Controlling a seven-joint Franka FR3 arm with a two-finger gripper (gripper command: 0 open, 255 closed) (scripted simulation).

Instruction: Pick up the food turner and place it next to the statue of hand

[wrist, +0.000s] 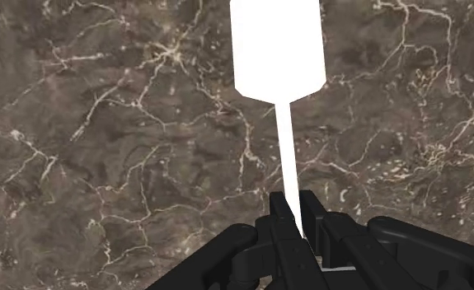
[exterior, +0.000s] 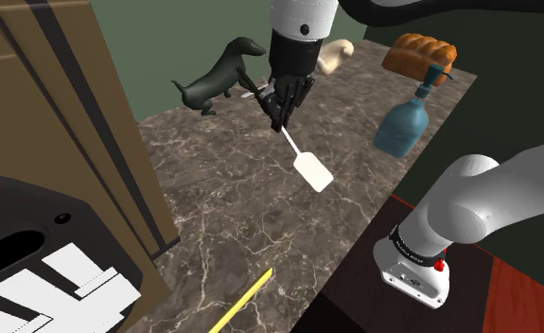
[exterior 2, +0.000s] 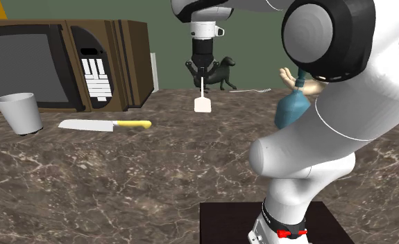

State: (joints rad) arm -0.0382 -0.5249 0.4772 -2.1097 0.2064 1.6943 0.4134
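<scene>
The white food turner point(exterior: 314, 171) point(exterior 2: 202, 105) point(wrist: 276, 45), a flat squarish blade on a thin straight handle, hangs blade-down over the dark brown veined marble bench point(exterior: 251, 218) point(exterior 2: 121, 180) point(wrist: 103, 123). The all-black jaws are closed on the top end of its handle, and in the wrist view the handle runs out from between them with the blade at its far end. Whether the blade's lower edge touches the bench cannot be told.

Just behind the turner stands a dark dog figurine point(exterior: 218, 80) point(exterior 2: 222, 71). The pale beige statue of a hand point(exterior: 336, 55) point(exterior 2: 311, 88) lies near the bench's back edge, to the shoulder view's right of the dog. Farther right in that view are a brown bread loaf point(exterior: 419, 52) and a teal bottle point(exterior: 402, 123) point(exterior 2: 290, 109).

In the second exterior view, a knife with a yellow handle point(exterior 2: 104, 125) lies on the bench to the left of the turner. A white cup point(exterior 2: 21, 113) stands farther left, in front of a brown microwave point(exterior 2: 52, 62).
</scene>
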